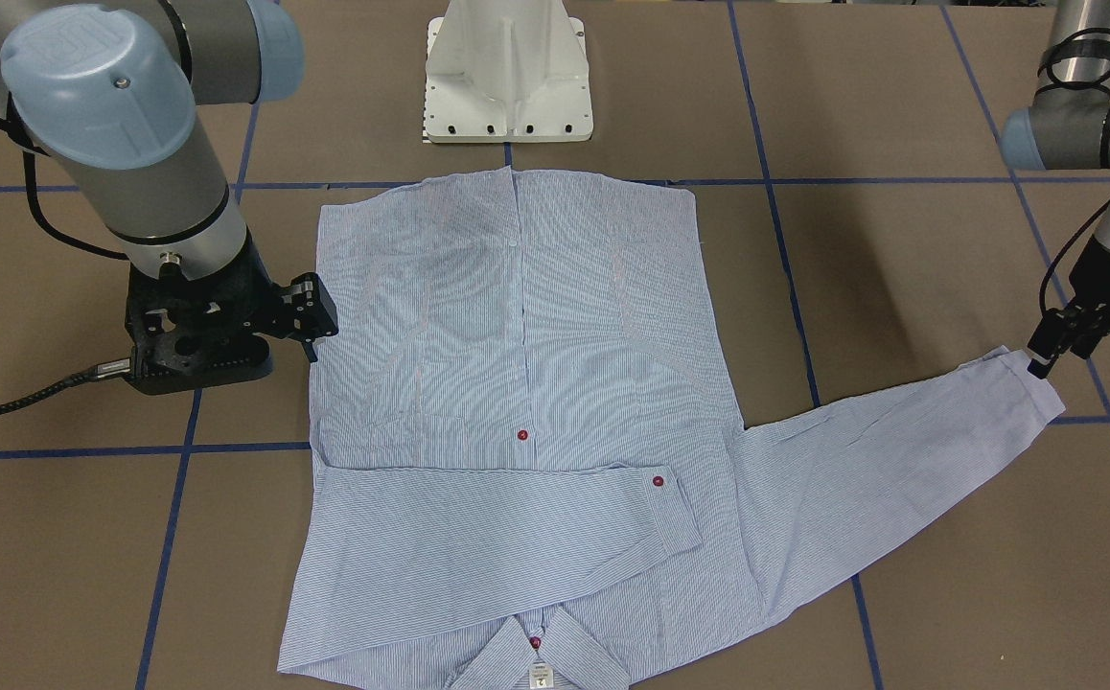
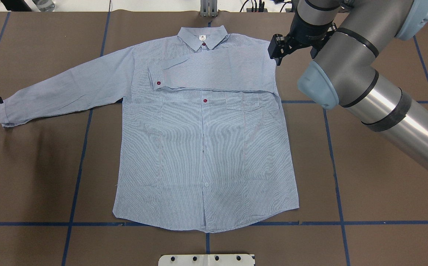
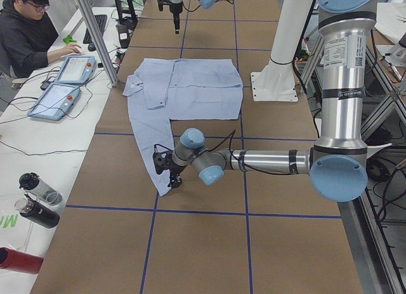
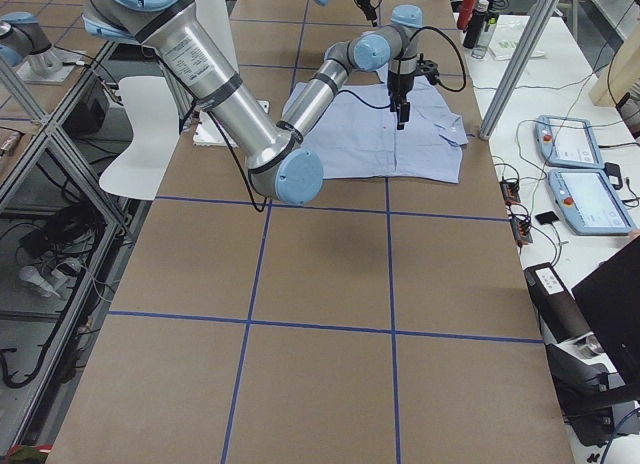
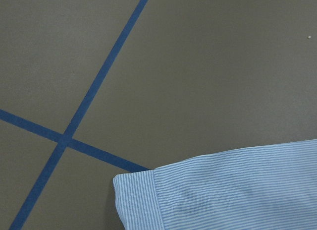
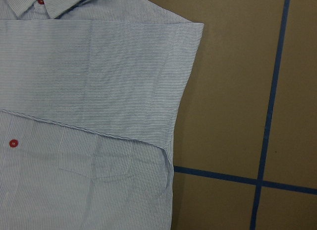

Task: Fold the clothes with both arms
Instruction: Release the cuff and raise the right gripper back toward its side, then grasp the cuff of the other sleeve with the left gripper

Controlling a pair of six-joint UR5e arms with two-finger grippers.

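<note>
Worktop [image 2: 365,155]: brown, with a blue tape grid.
Shirt [image 2: 203,147]: flat mid-worktop, front up, collar toward the operators' edge.
Folded sleeve [image 2: 214,70]: laid across the chest; I judge that side done.
Outstretched sleeve [image 2: 66,92]: points to the worktop's left end, the next fold, I judge.
Right pincer [image 2: 277,51]: beside the folded shoulder, off the cloth; clenched or released, I cannot tell.
Left pincer [image 1: 1053,350]: at the cuff [image 5: 136,200], likely to take it; I cannot tell its grip.
</note>
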